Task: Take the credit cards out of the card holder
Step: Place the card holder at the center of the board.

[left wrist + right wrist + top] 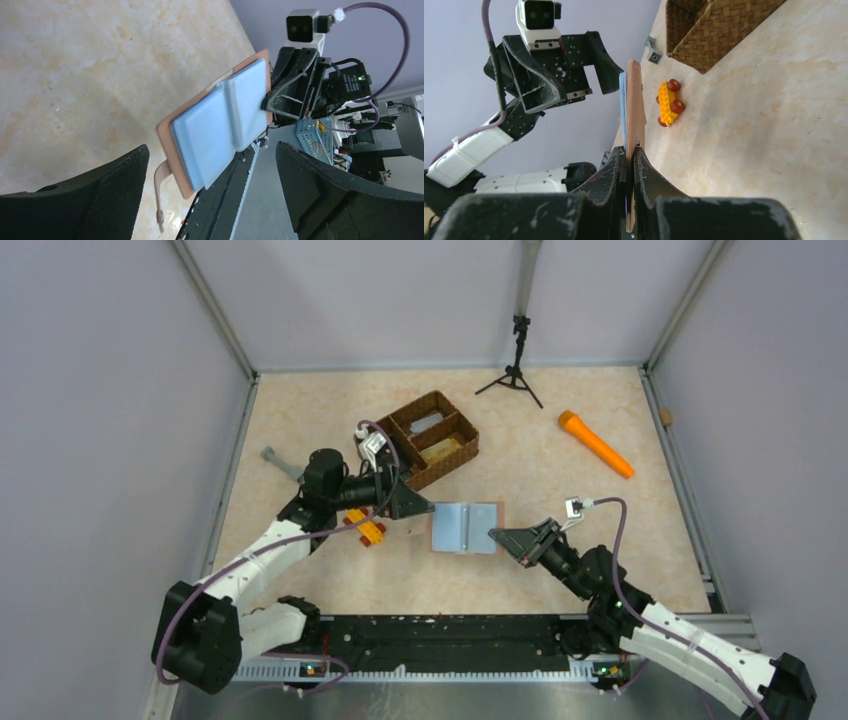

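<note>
While the right gripper (497, 536) grips the right edge of the card holder (466, 528), the view from above shows that holder spread open in the middle of the table (560, 560), pale blue side up. The left gripper (425, 508) sits just beside its left edge. A brown woven basket (430, 438) stands just beyond the left arm, and a yellow toy car (368, 530) lies under that arm. An orange torch (596, 444) lies well apart at the far right, a small black tripod (515, 365) stands at the far wall, and a grey part (280, 462) lies at the far left.

From the left wrist, that gripper's two black fingers (100, 200) are spread wide, grasping nothing. The open holder hangs ahead of the gap between them, blue panels facing the camera, tan edge around them, and a thin strap (160, 190) dangling below. It appears to be off the table. The right gripper is clamped on its far edge.

From the right wrist, the fingers (614, 175) are pressed together on the holder's rim, which runs edge-on away from the camera, tan on one face and blue on the other. The toy car and the basket corner lie past it on the table, and the left gripper faces it with its jaws apart.
</note>
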Controlling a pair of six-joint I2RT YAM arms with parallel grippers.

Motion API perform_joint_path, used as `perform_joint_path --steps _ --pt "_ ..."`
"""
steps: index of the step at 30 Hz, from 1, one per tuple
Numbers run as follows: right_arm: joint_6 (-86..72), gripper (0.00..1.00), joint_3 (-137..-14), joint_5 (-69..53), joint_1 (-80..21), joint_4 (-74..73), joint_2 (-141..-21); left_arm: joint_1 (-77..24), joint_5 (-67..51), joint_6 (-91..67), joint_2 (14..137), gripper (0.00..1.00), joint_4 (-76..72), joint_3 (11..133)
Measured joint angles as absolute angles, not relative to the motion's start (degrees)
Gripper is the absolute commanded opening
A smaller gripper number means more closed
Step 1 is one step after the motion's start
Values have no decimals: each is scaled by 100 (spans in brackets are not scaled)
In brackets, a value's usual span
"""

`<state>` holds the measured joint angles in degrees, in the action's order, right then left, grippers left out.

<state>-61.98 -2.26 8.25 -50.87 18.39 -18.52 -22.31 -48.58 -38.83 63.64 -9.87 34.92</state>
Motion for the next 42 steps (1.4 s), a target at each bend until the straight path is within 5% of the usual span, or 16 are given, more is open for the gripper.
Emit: perform_joint_path --steps 10,17,21,23,28,42 --pt "-6329 0 -226 311 -5087 2340 -2178 -2453 -5011 -4062 6849 94 -1372 3483" --pt "-6313 0 -226 270 -5087 2401 -2182 -2832 -5214 -4206 7234 44 -1610 3483" --pt "-6198 30 -231 338 -5087 2213 -2182 -2912 -5336 -4058 7465 9 -1503 3538" --pt "-6101 48 -259 419 -5087 1914 -2189 -2930 -5288 -3964 7561 0 -1402 3590" --pt "-5682 68 -650 679 -5087 867 -2418 -3114 -5019 -3736 7898 0 -1181 3651" --pt "-4764 64 -1754 1175 -5087 -1173 -3505 -3612 -3983 -3763 9290 0 -1083 3741"
